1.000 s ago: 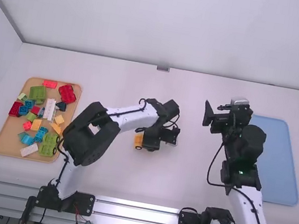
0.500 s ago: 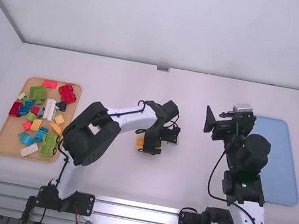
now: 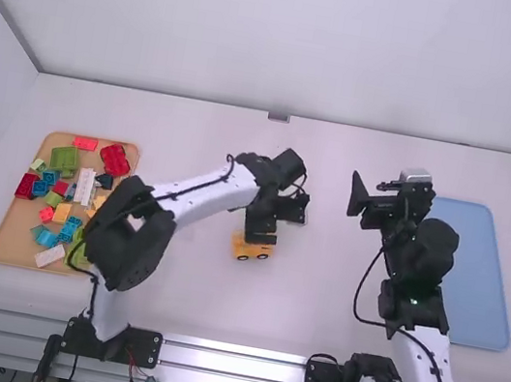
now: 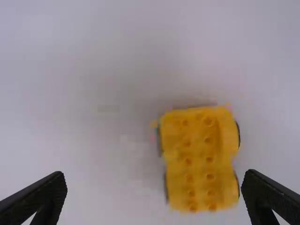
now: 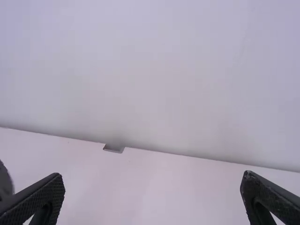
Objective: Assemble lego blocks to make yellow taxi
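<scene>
Yellow block car (image 4: 199, 161) seen between spread left fingers (image 3: 260, 225), nearer one; right fingers (image 3: 358, 196) also apart.

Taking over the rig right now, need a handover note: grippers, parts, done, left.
Left gripper: open, above the table by the yellow car body.
Right gripper: open, raised, left of the blue tray.
Yellow car body: mid-table, wheels on, studs bare.
Loose blocks, yellow ones included: wooden tray, far left.
Done: wheeled body.
Left: probably the upper blocks; exact design unclear.
</scene>
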